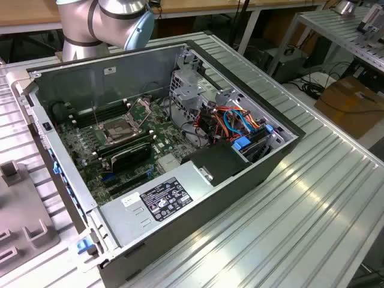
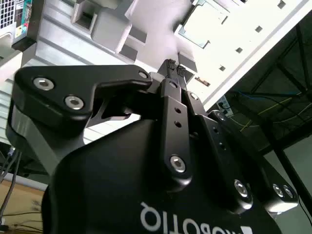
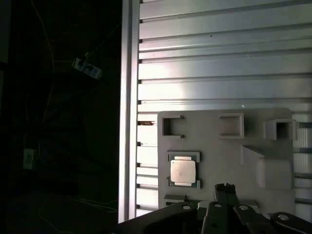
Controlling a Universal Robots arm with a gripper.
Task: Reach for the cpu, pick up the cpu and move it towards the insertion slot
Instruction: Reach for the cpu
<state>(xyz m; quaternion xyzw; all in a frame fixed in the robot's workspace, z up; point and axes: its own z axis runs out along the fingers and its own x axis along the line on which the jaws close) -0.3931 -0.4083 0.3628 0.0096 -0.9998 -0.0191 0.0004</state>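
Gripper (image 2: 175, 67) clenched empty, fingertips together | hung near cpu (image 3: 183, 171), not touching | cpu sat in grey fixture (image 3: 219, 156) recess on ribbed table (image 3: 219, 73)

Harsh glare, deep black shadows

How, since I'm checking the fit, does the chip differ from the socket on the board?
The chip lies in a grey tray; the socket sits inside the open computer case. The chip's face is pale silver; the socket's centre is dark within a shiny frame. The socket has a plate hinged up; the chip is plain and flat. Both are square.
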